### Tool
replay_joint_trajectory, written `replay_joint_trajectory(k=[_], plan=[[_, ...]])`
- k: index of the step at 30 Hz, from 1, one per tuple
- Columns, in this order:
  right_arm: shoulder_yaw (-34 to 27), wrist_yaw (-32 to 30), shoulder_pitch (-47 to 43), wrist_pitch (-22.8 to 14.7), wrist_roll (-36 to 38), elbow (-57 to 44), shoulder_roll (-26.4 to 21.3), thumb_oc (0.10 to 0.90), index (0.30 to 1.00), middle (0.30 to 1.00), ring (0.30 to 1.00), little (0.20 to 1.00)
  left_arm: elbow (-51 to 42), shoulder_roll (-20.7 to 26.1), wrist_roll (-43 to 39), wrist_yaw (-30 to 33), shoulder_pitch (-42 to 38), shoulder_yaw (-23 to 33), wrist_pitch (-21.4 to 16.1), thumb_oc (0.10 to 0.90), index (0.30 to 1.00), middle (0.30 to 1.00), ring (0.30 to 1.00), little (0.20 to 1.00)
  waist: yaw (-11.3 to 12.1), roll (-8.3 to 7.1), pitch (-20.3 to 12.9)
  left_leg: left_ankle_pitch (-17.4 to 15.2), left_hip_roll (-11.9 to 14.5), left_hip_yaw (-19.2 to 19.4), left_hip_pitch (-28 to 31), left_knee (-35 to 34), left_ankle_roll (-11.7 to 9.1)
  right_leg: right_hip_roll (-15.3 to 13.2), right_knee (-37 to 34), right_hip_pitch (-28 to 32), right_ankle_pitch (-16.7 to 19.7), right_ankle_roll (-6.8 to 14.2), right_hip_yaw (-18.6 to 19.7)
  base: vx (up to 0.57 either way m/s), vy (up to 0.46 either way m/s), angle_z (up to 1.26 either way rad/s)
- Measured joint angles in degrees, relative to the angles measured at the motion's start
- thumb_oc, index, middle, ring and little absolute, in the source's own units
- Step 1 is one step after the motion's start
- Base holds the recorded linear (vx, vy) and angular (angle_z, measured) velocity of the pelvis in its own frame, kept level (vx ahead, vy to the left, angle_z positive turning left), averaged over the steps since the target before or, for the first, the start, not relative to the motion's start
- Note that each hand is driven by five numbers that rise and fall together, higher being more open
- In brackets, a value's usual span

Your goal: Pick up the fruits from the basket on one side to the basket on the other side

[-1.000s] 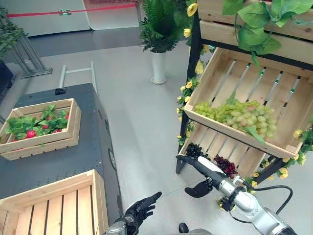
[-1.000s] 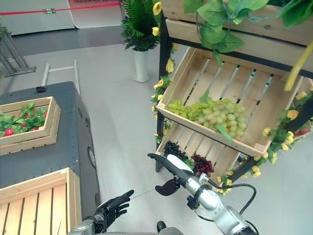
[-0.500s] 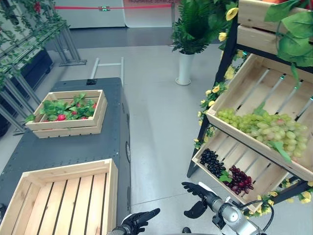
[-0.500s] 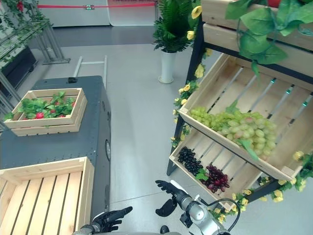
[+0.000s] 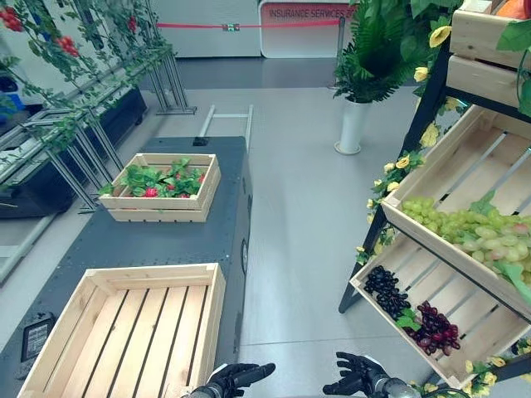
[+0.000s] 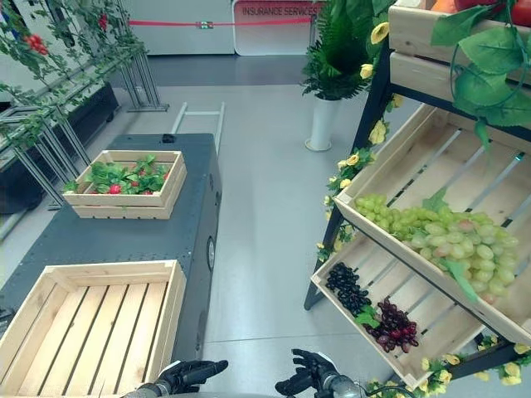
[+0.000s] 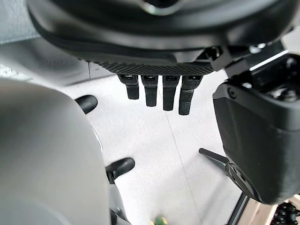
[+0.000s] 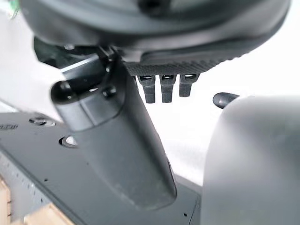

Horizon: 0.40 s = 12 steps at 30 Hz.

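An empty wooden crate [image 5: 124, 332] sits on the near end of a dark grey cart [image 5: 149, 245]. A smaller crate with green leaves and red fruits [image 5: 162, 184] stands at the cart's far end. On the right, a wooden shelf holds green grapes [image 5: 473, 232] in its upper tray, with black grapes [image 5: 383, 290] and dark red grapes [image 5: 436, 327] in the lower tray. My left hand [image 5: 236, 377] hovers low beside the cart, fingers [image 7: 159, 96] straight and holding nothing. My right hand [image 5: 357, 380] hangs low over the floor, left of the lower tray, open and empty.
A potted fern in a white vase [image 5: 355, 124] stands on the floor behind the shelf. Metal racks with vines [image 5: 83, 99] line the left side. Yellow flowers [image 5: 386, 178] trim the shelf's frame. Grey floor [image 5: 299, 232] separates cart and shelf.
The camera has swung left, bringing more of the cart and racks into view. My right arm has drawn back from the lower tray and dropped. The left hand stays low.
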Motion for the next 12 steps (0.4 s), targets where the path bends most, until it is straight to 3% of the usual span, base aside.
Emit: replay_joint_trajectory(k=[12], plan=[[0.06,0.02,-0.02,0.0,-0.48,0.49,-0.56,0.8,0.9,0.9,0.9,0.9,0.22,-0.02,2.14,0.64,0.1,-1.1,-0.9,0.8,0.9,0.9,0.9,0.9,0.17,1.36,-0.84,0.3,0.22,-2.95,-0.83,0.0,-0.29,0.34,0.0,0.1,-0.32,-0.48,-1.35,-0.01,0.003,0.05]])
